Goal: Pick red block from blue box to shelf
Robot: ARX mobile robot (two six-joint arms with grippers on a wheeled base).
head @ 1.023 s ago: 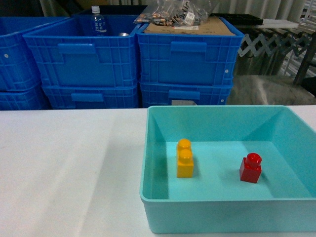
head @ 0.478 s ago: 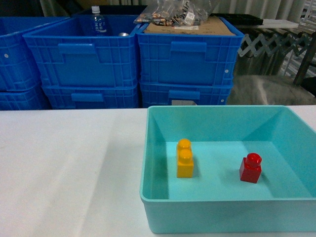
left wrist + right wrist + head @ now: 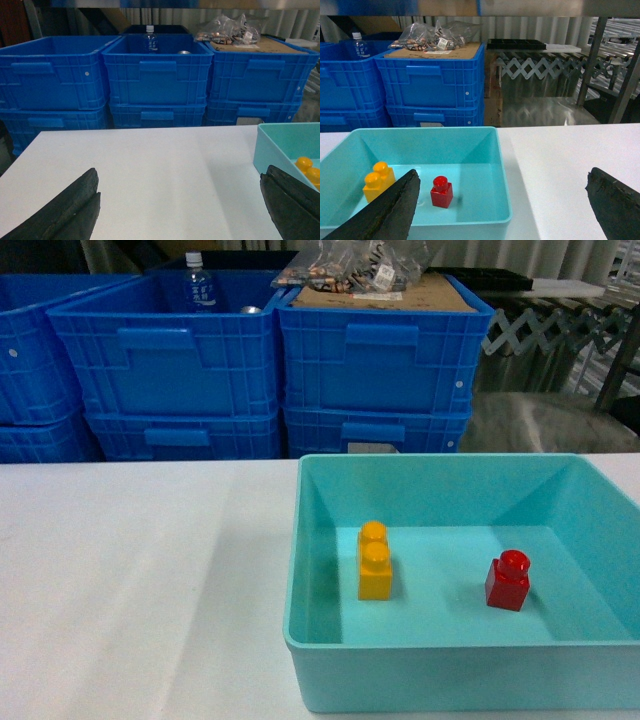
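The red block (image 3: 508, 581) stands upright on the floor of the blue box (image 3: 440, 462), right of its middle. In the right wrist view the red block (image 3: 441, 192) lies just inside my right gripper's (image 3: 503, 172) left finger. That gripper is open and held back from the blue box (image 3: 504, 175), holding nothing. My left gripper (image 3: 181, 172) is open over the bare white table, with the blue box's corner (image 3: 280, 145) at its right. A shiny steel crossbar of the shelf (image 3: 545, 7) runs above the crates. Neither gripper shows in the head view.
A yellow-orange two-stud brick (image 3: 375, 565) stands in the box left of the red block. Stacked dark blue crates (image 3: 380, 350) line the back behind the white table (image 3: 140, 570); one holds a bottle (image 3: 199, 285). A folding metal lattice (image 3: 540, 70) and steel uprights (image 3: 593, 60) stand at the back right.
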